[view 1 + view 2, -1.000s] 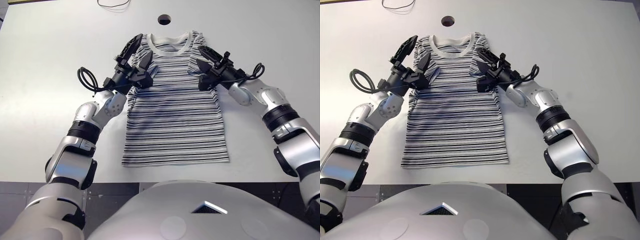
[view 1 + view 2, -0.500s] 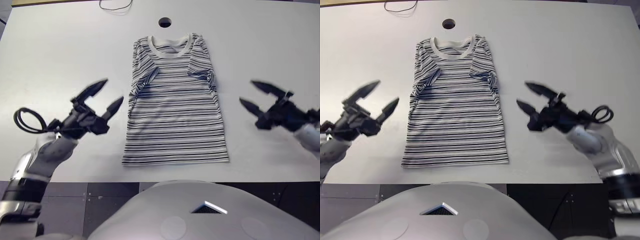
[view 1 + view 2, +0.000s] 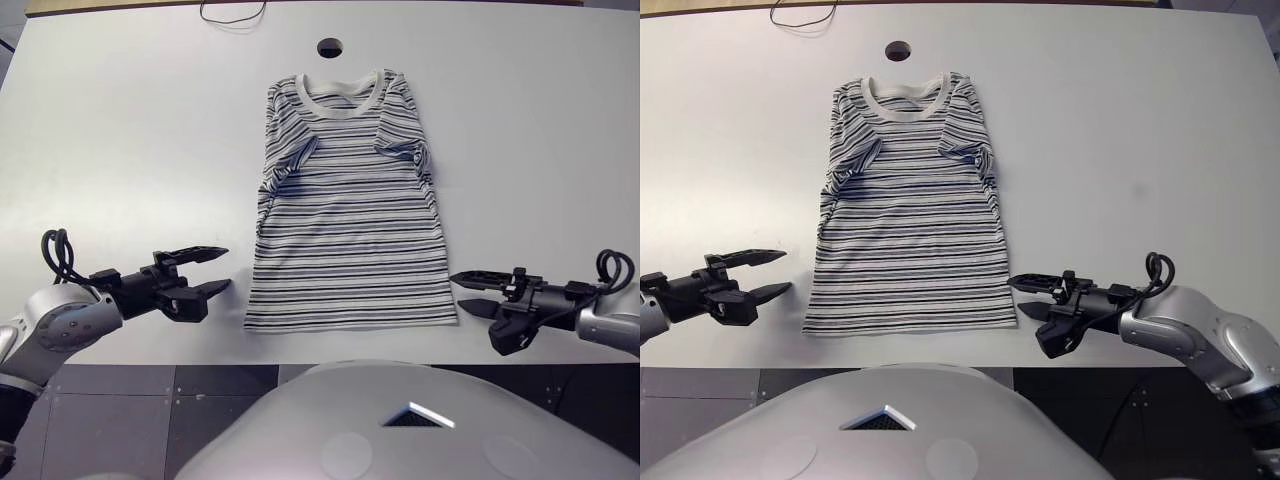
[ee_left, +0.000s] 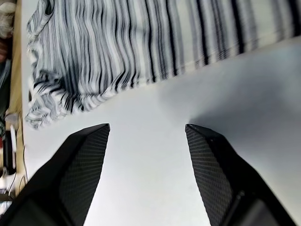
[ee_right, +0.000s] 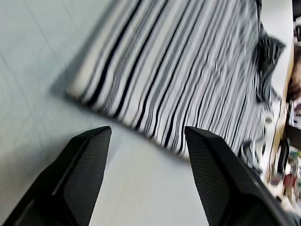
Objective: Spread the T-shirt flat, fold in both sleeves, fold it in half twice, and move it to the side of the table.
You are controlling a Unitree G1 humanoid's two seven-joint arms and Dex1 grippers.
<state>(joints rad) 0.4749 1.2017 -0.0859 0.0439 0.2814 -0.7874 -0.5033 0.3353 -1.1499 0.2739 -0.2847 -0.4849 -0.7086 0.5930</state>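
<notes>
- sleeves lie folded in on t-shirt [image 3: 350,200]; halving fold next, i judge.
- left gripper [image 3: 226,268], right gripper [image 3: 456,290]: both part open, empty, flanking hem [image 3: 350,318].
- i should pinch both corners level.

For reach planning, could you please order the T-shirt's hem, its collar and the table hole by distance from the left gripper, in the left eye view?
From the left gripper:
1. T-shirt's hem, near edge, just to its right.
2. collar, shirt's far end.
3. table hole, beyond the collar.
</notes>
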